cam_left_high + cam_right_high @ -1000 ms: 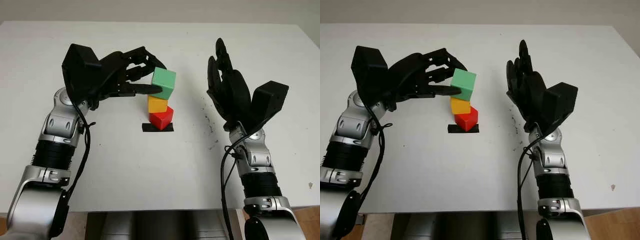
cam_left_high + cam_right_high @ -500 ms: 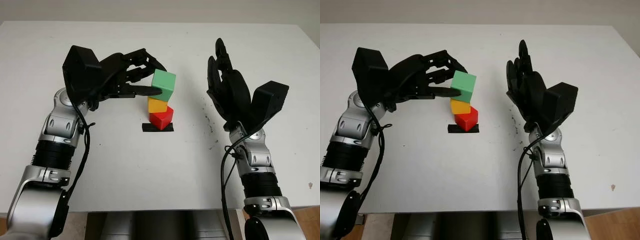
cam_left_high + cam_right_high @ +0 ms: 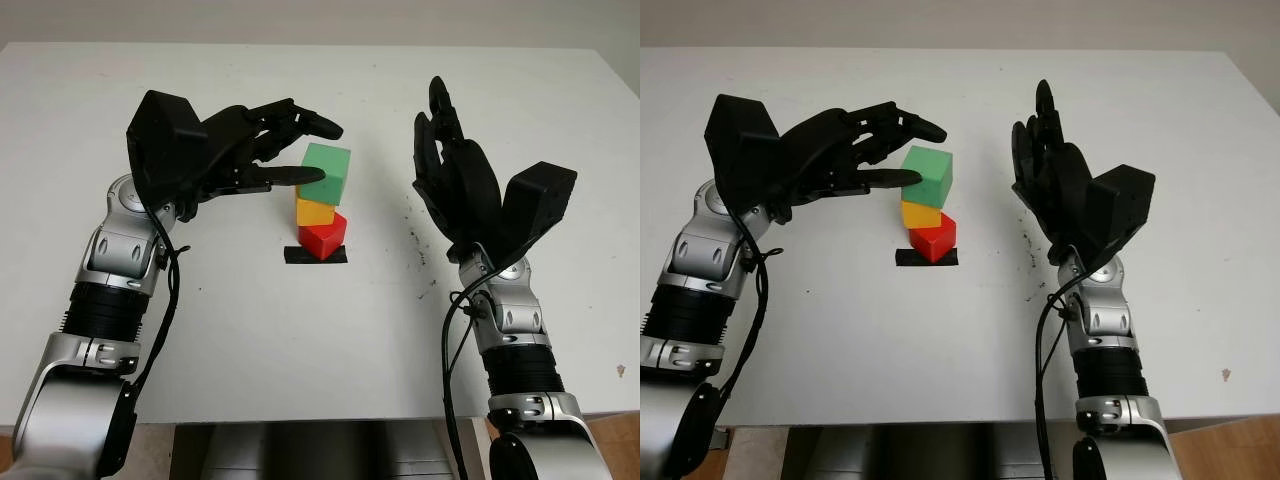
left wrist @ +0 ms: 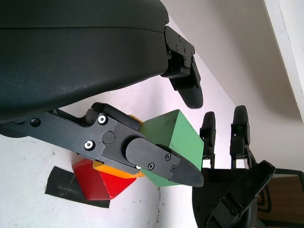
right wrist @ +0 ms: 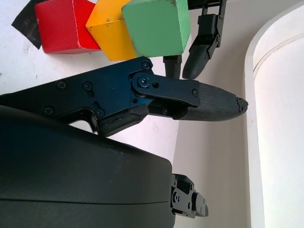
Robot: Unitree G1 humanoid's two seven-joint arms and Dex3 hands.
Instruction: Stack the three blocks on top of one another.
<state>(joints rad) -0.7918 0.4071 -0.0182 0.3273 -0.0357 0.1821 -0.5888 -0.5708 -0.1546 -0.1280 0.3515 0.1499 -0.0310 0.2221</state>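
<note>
Left hand [image 3: 262,150] open beside green block [image 3: 326,172], atop yellow block [image 3: 315,211], red block [image 3: 323,237].

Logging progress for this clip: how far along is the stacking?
Done: the red block sits on the black patch, the yellow block on it, the green block on top. In hand: nothing; the left hand is open beside the green block, one finger at its side. The right hand is open beside the stack. Left: drawing the left hand clear.

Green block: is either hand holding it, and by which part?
Neither: the left hand is beside the green block, with one finger at its near side. The right hand is open, apart.
</note>
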